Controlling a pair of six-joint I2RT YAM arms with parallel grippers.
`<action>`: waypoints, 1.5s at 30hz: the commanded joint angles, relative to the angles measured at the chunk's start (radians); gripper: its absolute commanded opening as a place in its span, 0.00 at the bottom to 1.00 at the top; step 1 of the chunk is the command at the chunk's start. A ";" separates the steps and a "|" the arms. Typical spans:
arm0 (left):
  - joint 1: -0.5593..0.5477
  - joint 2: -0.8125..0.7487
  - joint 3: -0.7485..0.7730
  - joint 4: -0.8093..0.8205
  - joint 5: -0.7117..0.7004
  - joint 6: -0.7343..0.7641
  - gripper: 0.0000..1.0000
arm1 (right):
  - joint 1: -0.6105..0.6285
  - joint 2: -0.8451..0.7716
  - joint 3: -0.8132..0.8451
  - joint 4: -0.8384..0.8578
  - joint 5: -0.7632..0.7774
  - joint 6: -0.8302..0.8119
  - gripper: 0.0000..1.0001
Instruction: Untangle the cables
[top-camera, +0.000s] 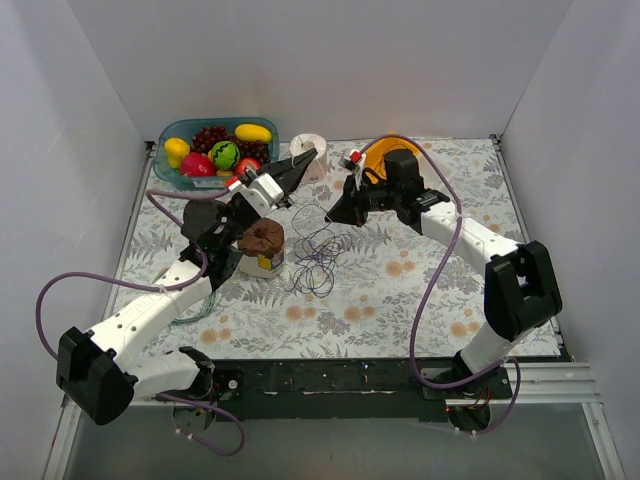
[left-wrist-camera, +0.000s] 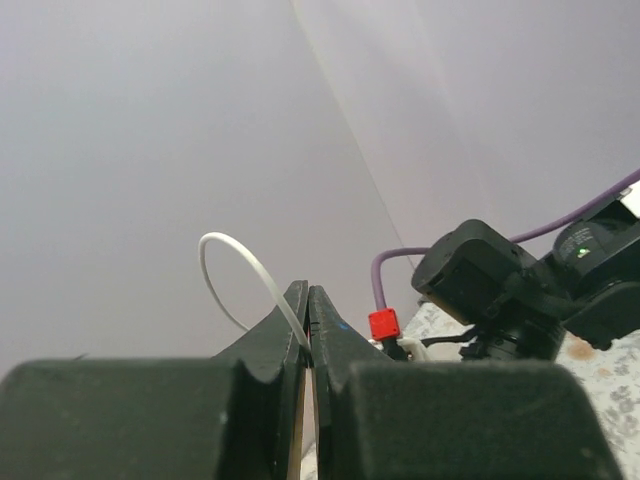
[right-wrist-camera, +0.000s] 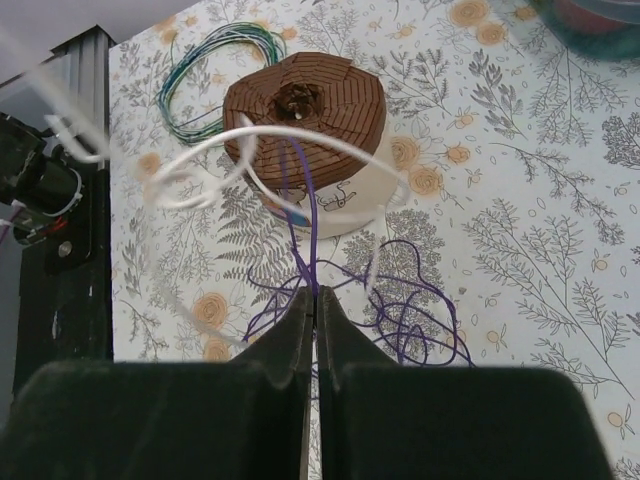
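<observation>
Both claws pressed together, cables (top-camera: 318, 255) mid-table on floral cloth (top-camera: 400, 300).
Left to right: plastic fruit tub (top-camera: 195, 123); my left claw (top-camera: 303, 163) nipping a thin white wire (left-wrist-camera: 215, 236) loop; brown pleated cup (top-camera: 262, 240) crowding the springy purple tangle; my right claw (right-wrist-camera: 313, 300) pinching one strand. White wire blurs in the right wrist view.

Arm links are recorded as white shells with black joint housings: left arm (top-camera: 150, 310), right arm (top-camera: 480, 240). A thick purple cable (top-camera: 440, 270) is routed along each (slack loops off the links). The left end effector (left-wrist-camera: 307, 300) is formed of two black, tapered, matte fingers. A red tab (left-wrist-camera: 384, 324) is noted at the right wrist.
</observation>
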 joint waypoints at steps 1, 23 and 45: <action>-0.002 -0.022 -0.007 0.173 -0.070 0.138 0.00 | -0.009 0.004 0.001 -0.017 0.064 -0.037 0.01; 0.001 -0.008 0.063 0.299 -0.017 0.305 0.00 | -0.066 0.101 -0.191 -0.070 0.141 0.011 0.07; 0.001 0.002 0.065 0.341 0.029 0.294 0.00 | 0.129 -0.244 -0.057 0.221 0.137 0.052 0.98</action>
